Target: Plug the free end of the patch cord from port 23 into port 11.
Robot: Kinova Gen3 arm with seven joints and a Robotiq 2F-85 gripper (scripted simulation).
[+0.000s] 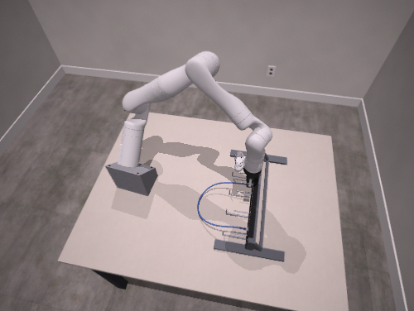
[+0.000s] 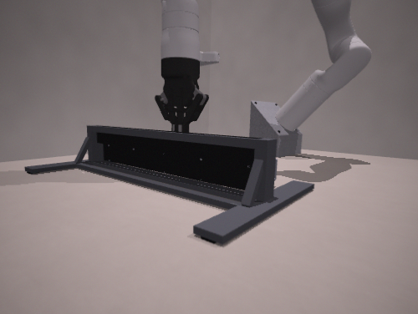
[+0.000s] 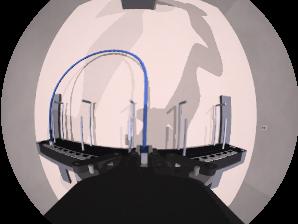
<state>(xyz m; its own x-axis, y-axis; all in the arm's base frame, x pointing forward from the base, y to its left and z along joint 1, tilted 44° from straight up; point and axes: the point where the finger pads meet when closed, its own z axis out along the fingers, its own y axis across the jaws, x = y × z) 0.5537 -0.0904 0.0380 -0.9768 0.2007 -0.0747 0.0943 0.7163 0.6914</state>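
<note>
The dark rack (image 1: 248, 249) (image 2: 234, 141) (image 3: 220, 157) stands on the table's right half, and the exterior camera sees its back. A blue patch cord (image 1: 199, 203) (image 3: 100, 58) arcs from a port near one end of the row to the middle. My gripper (image 1: 249, 182) (image 2: 180, 125) points straight down at the panel's top edge, on its front side. It is shut on the cord's free plug (image 3: 143, 157), which is at the panel face. I cannot tell which port it is at or how deep it sits. The panel hides the plug in the exterior view.
Several thin metal cable hooks stick out of the panel front. The robot base (image 1: 132, 175) (image 2: 272, 125) stands across the table from the panel front. The rack's near foot (image 1: 248, 249) lies close to the table's front edge.
</note>
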